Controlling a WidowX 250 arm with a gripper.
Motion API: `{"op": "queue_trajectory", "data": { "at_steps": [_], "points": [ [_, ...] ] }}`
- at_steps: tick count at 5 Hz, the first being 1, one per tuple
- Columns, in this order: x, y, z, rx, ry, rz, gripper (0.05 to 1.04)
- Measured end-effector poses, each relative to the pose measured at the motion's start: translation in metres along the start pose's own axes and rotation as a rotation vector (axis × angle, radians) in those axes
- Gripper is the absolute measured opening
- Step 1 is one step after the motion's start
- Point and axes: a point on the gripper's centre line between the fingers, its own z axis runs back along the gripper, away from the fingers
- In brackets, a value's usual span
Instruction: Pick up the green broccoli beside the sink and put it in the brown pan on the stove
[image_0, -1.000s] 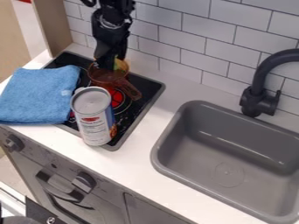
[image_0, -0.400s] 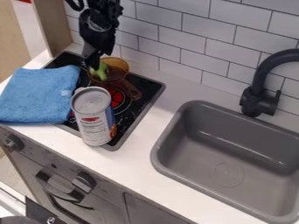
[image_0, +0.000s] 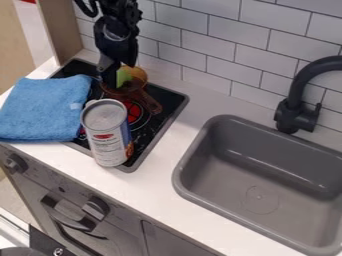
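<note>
The black claw (image_0: 110, 82) hangs at the left side of a see-through amber-brown pan (image_0: 141, 76), right beside a green object (image_0: 124, 76) in the pan. The claw partly overlaps the green object from this angle, so I cannot tell whether the two touch, nor whether the claw is apart, together or clamped on it. The pan is on the rear part of a black stove top (image_0: 168, 101), its handle (image_0: 149, 103) pointing toward the lower right, over the glassy surface. In front of the pan, a tall can (image_0: 107, 135) with a pale lid stands upright near the stove top's front corner — red rings (image_0: 135, 113) show just to its right. A folded blue towel (image_0: 41, 107) lies to the left, partly on the white counter (image_0: 152, 189) and partly over the stove top's edge. To the right, a gray sink (image_0: 270, 157) is set into the counter, with a black faucet (image_0: 294, 111) behind it. White tiles (image_0: 204, 47) cover the wall, and a wooden panel (image_0: 61, 30) stands at the far left. Below are dark knobs (image_0: 97, 207) and an oven handle (image_0: 65, 217).
</note>
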Motion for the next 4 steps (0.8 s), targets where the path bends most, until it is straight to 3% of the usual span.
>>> {"op": "queue_trajectory", "data": {
  "at_steps": [1,2,3,4],
  "points": [
    [0.006,0.006,0.025,-0.030,-0.022,-0.094,1.000],
    [0.014,0.019,0.027,-0.014,-0.047,-0.302,1.000],
    [0.038,0.031,0.035,-0.045,-0.041,-0.481,1.000],
    [0.065,0.048,0.032,-0.089,0.001,-0.643,1.000]
  ]
}}
